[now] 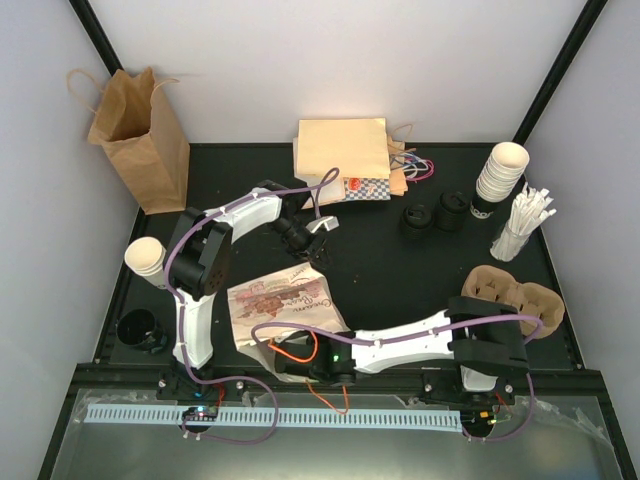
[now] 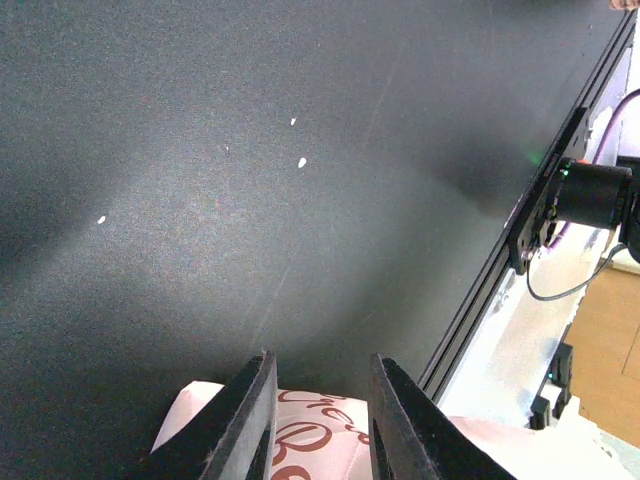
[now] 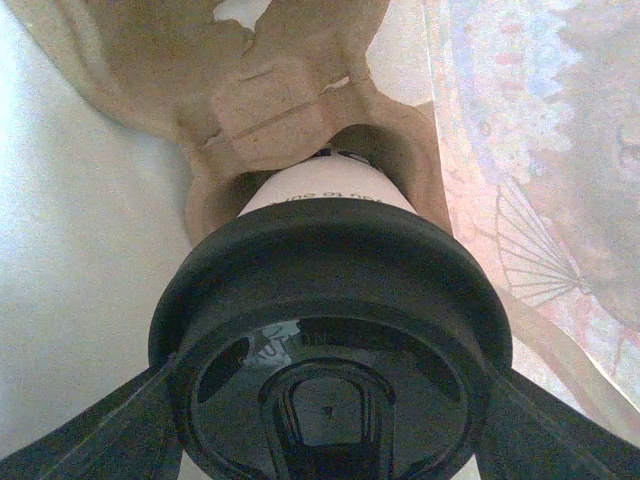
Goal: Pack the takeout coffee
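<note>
Takeout coffee in carrier (bag around)

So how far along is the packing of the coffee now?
Done: the takeout coffee sits in a cardboard carrier, inside what looks like the printed paper bag. In hand: the right gripper closes on its lid from both sides; the left gripper is mostly closed at the bag's edge. Left: release the cup and pull the arm out of the bag.

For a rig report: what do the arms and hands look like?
Both the left arm and right arm have white shells with black joint housings and a purple cable alongside. The right one adds orange wires and a green light. Left-hand fingers and right-hand fingers are black and tapering.
</note>
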`<state>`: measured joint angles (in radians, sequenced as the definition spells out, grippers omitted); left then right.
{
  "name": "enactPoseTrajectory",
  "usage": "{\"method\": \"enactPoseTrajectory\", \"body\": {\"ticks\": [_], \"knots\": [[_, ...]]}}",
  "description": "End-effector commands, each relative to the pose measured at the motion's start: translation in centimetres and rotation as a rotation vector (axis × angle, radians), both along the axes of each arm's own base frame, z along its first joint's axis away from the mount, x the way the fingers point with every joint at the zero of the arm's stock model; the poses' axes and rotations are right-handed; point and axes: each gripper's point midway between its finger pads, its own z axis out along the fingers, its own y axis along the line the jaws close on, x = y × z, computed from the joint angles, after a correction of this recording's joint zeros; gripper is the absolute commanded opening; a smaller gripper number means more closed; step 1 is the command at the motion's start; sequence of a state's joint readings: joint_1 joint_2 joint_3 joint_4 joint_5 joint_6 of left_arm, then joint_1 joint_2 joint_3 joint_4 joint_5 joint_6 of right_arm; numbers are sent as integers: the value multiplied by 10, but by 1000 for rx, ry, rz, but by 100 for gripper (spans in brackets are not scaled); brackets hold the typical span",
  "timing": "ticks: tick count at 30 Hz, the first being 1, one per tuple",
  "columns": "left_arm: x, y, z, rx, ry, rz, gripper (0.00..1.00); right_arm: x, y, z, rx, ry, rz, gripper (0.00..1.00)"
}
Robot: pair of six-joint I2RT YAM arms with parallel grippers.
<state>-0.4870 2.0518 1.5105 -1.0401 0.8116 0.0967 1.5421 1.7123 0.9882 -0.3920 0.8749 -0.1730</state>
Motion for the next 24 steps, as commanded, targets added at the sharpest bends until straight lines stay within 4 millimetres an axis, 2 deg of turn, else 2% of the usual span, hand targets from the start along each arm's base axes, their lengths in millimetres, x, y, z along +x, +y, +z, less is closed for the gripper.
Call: {"method": "enactPoseTrajectory", "body": {"ticks": [1, 9, 17, 24], "knots": [[-8, -6, 8, -24, 34, -26, 27, -9, -43, -69, -276, 141, 12, 49], [-10, -6, 8, -24, 40, -30, 27, 6, -43, -71, -285, 119, -19, 49], [-13, -7, 8, -22, 47, -34, 26, 23, -35, -63, -258, 115, -36, 49], [-15, -8, 9, -22, 47, -34, 26, 26, -29, -49, -227, 127, -44, 48]]}}
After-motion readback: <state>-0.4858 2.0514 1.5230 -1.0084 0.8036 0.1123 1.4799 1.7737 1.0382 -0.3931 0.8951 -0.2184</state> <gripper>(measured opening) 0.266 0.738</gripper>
